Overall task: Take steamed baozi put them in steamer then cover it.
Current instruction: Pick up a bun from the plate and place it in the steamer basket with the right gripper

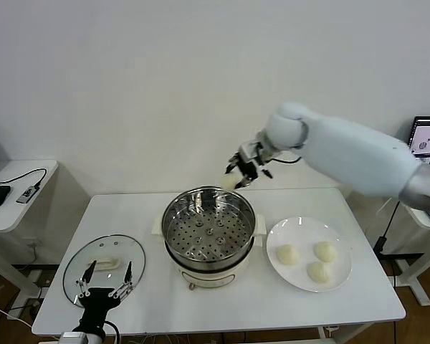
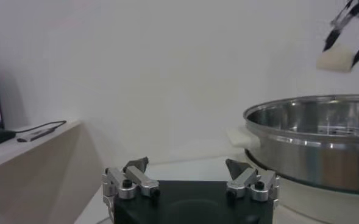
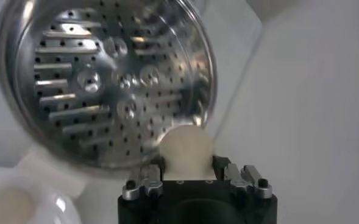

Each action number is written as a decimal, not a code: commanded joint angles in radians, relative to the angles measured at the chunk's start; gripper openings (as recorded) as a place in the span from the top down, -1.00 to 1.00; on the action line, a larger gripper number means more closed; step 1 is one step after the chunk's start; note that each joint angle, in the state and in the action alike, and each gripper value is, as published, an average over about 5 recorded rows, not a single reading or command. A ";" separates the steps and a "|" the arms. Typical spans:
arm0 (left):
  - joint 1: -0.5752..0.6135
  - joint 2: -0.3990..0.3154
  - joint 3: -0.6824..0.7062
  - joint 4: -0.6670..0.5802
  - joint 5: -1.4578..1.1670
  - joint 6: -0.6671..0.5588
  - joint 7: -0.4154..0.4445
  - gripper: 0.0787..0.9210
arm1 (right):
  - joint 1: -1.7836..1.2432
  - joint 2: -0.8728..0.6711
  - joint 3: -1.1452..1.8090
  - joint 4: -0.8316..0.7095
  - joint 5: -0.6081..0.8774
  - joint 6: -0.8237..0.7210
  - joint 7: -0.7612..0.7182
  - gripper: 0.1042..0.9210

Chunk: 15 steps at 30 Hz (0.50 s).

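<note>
Right gripper (image 1: 245,170) clamped on baozi (image 3: 187,152), high over far rim of steamer (image 1: 209,228); basket floor lies below, toward robot; left gripper (image 1: 104,274) spread, idle above cover (image 1: 104,265)

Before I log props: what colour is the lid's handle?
Cream-white; the handle on the glass lid shows best in the head view.

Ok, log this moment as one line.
right gripper: jaws shut on baozi, above steamer far rim | plate: three baozi | left gripper: open, over cover | steamer empty
</note>
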 commanded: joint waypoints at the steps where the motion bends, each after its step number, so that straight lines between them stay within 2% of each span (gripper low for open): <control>1: -0.002 -0.003 -0.006 0.000 -0.004 0.004 0.001 -0.77 | -0.032 0.132 -0.078 -0.094 -0.132 0.205 0.035 0.03; 15: 0.005 -0.004 -0.015 -0.003 -0.007 0.006 0.001 -0.77 | -0.081 0.214 -0.082 -0.237 -0.298 0.362 0.065 0.01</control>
